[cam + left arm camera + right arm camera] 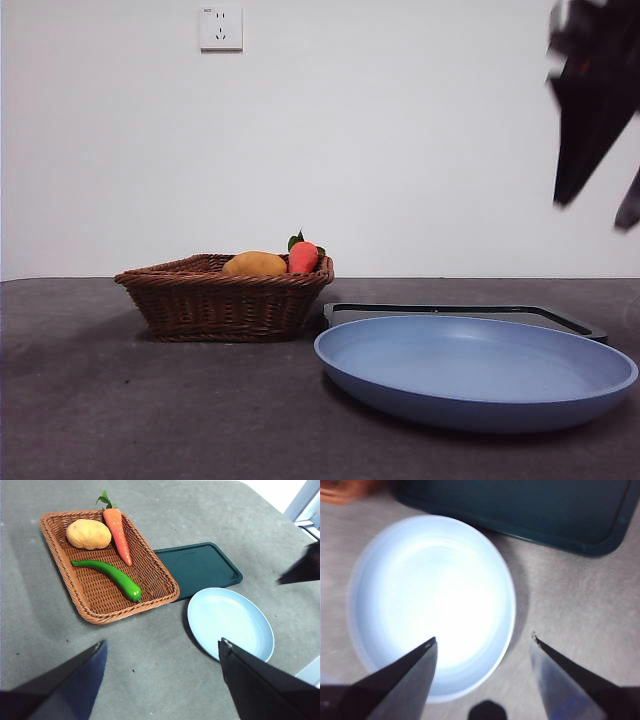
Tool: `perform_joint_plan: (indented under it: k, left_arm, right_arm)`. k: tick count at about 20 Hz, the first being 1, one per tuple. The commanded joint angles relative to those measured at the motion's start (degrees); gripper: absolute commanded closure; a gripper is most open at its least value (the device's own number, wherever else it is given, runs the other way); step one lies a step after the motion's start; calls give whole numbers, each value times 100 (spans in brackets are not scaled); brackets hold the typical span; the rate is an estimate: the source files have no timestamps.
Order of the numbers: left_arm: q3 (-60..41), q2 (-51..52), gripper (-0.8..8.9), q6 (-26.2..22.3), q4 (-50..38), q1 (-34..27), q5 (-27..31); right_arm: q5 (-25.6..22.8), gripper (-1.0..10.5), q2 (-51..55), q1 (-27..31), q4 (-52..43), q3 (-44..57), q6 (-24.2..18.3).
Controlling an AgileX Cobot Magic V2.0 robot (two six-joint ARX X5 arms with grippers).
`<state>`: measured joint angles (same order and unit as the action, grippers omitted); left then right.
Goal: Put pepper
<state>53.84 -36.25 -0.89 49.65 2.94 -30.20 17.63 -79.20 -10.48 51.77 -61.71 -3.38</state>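
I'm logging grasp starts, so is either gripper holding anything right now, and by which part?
Nothing is held. Both the left gripper and right gripper are open and empty; the pepper lies in the basket.

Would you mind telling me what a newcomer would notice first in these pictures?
Probably the wicker basket, holding a green pepper, a carrot and a yellow potato. Beside it lie a dark tray and an empty blue plate. The right gripper hangs open above the plate.

pepper (109, 575) uncovered in basket (65, 577), carrot (119, 527) near
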Motion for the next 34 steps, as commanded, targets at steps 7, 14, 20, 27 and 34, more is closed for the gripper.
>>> perform_joint_plan:
  k: [7,14,20,27,34]
  left_arm:
    - [92,-11,426,-66,-72,52,-11]
    - [92,-11,426,-66,-74,50,-7]
    - [92,-42,426,-63,-72,52,7]
    - [96,-817,426,245,-595,442,46]
    - [498,-2638,426,857,-1746,1593,1403]
  right_arm:
    - [-299,624,-1611,-149,-518,-90,-166]
    - [-280,760,-2133,-247,-664,-90,-160]
    - [-260,941,-2162,-245,-632,-90,-157]
    - [-260,941,-962,-245,-144,-90,61]
    - [-278,941,1016,-103,142,-92,249]
